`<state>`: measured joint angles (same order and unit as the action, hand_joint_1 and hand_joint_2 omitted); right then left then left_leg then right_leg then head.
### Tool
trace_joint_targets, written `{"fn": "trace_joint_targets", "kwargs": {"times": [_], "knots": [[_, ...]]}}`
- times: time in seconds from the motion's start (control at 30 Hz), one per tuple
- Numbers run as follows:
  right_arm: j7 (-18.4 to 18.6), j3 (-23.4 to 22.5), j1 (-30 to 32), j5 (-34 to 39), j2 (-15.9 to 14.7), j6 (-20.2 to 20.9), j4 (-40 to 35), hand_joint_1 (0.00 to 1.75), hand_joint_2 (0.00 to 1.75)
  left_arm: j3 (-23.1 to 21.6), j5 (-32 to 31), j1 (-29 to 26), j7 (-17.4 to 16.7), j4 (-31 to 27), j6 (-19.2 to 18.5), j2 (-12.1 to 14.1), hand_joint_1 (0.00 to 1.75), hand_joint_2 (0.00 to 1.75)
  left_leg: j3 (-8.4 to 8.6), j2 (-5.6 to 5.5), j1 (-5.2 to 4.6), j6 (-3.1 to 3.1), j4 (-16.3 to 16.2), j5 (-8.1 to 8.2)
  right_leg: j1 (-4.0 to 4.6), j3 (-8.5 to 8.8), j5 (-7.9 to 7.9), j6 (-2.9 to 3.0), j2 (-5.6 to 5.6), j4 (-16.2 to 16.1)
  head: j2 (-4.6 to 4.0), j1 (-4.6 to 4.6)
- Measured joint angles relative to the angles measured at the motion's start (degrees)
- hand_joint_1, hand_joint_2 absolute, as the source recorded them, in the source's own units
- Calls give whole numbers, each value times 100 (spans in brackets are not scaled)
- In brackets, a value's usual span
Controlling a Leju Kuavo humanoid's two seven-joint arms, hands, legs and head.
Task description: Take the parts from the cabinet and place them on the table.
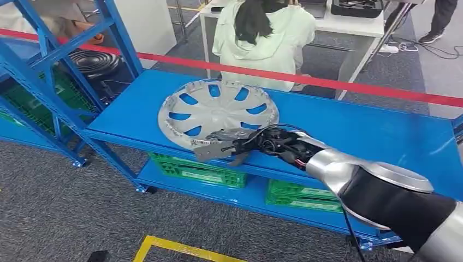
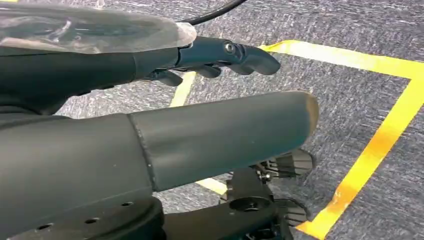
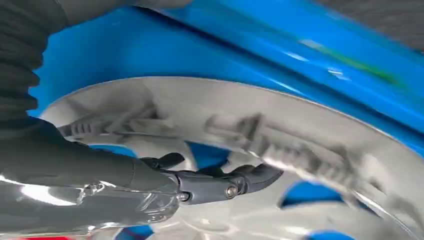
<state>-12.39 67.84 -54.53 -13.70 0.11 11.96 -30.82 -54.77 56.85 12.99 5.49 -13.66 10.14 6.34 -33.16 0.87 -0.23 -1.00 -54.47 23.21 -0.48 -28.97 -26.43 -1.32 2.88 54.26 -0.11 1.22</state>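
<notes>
Head view — silver spoked wheel cover flat on blue table; right hand fingers at its rim.

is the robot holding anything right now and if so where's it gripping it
The right hand is at the near rim of the silver hubcap on the blue table; whether it actually grips cannot be told. The left hand holds nothing.

Grey carpet floor w/ yellow tape seen bottom centre; red barrier tape stretched across frame; white desk seen top right.
</notes>
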Motion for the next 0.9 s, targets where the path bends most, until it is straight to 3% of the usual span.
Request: {"fn": "trace_joint_targets", "kwargs": {"times": [0.2, 0.9], "knots": [[228, 227, -98, -871, 18, -70, 182, 0, 175, 0, 0, 2, 0, 0, 0, 0, 0, 0, 1, 1, 0, 0, -1, 0, 0, 1, 0, 0, -1, 0, 0, 0], [232, 472, -181, -965, 37, -127, 308, 0, 175, 0, -63, 4, 0, 0, -20, 0, 0, 0, 8, 1, 0, 0, -1, -1, 0, 7, 2, 1, -1, -1, 0, 2]]}}
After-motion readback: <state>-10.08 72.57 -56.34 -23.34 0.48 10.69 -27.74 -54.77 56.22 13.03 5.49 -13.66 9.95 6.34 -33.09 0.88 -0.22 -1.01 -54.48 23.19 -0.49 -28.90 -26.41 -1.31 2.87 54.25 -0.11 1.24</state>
